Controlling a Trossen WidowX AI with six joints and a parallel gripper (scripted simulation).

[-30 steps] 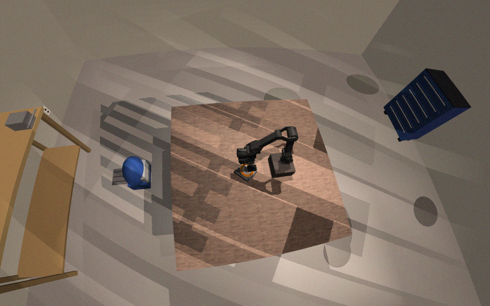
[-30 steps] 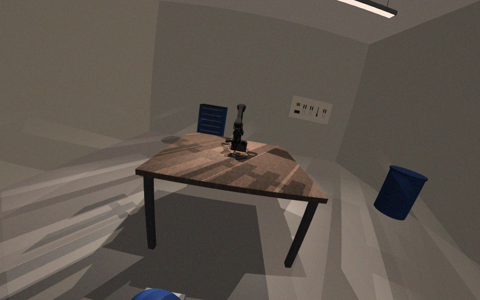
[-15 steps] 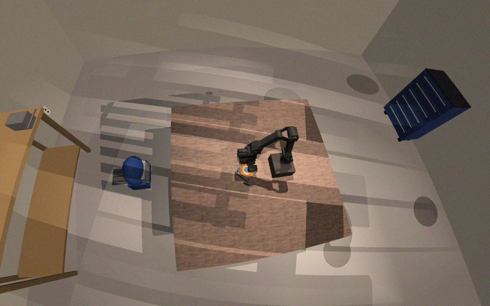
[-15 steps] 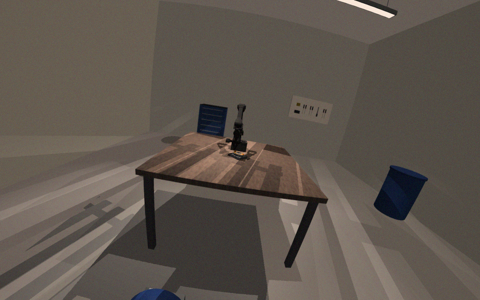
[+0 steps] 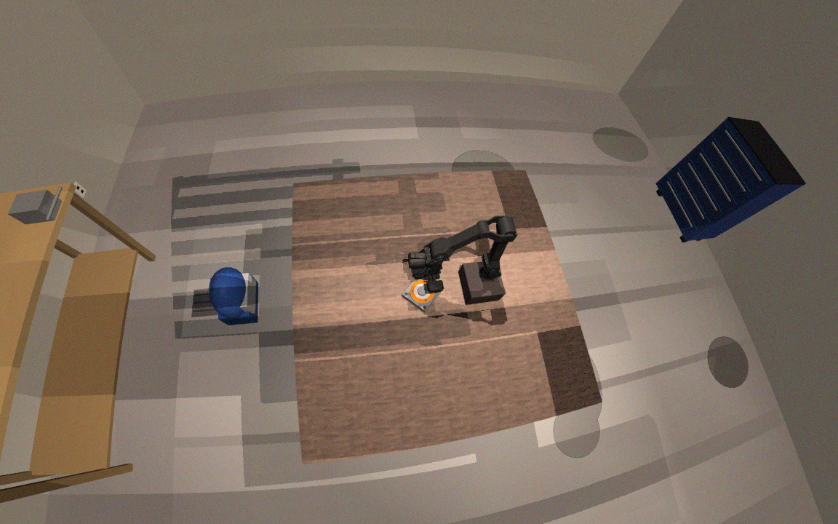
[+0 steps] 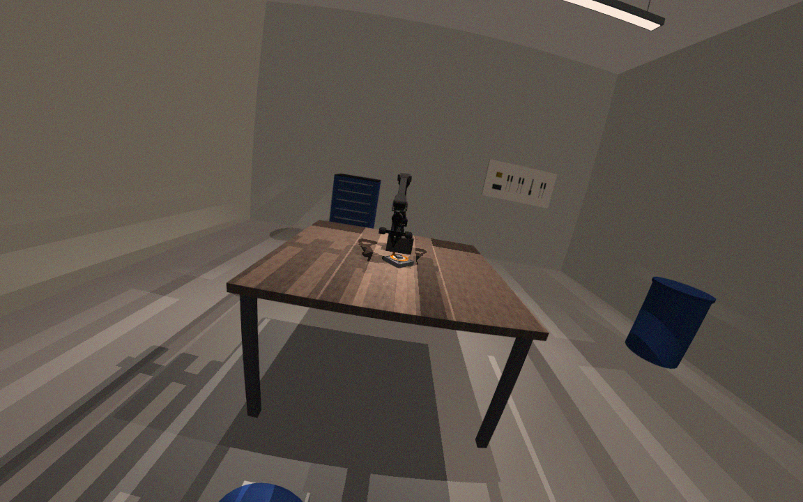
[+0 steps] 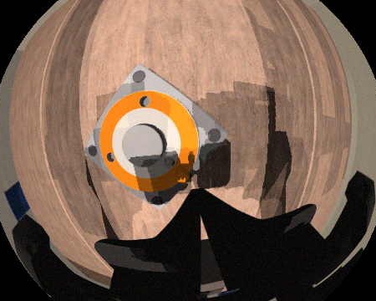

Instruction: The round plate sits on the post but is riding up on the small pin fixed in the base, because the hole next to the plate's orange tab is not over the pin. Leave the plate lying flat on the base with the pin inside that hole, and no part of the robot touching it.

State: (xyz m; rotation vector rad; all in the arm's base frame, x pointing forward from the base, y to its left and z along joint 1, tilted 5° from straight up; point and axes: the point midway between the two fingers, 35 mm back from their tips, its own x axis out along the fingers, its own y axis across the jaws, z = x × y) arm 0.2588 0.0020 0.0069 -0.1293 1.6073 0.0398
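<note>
Dim, uneven lighting: banded shadows cross the brown wooden tabletop [image 5: 369,364], darkest at its corners. Wrist view shows strong fisheye distortion; edges black.

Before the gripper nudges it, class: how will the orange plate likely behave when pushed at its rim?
The plate is a flat ring around the post, so it should probably turn about the post rather than slide off. It looks thin and rigid, so it is unlikely to flex. The shut gripper holds nothing, so pushing seems likelier than lifting.
</note>
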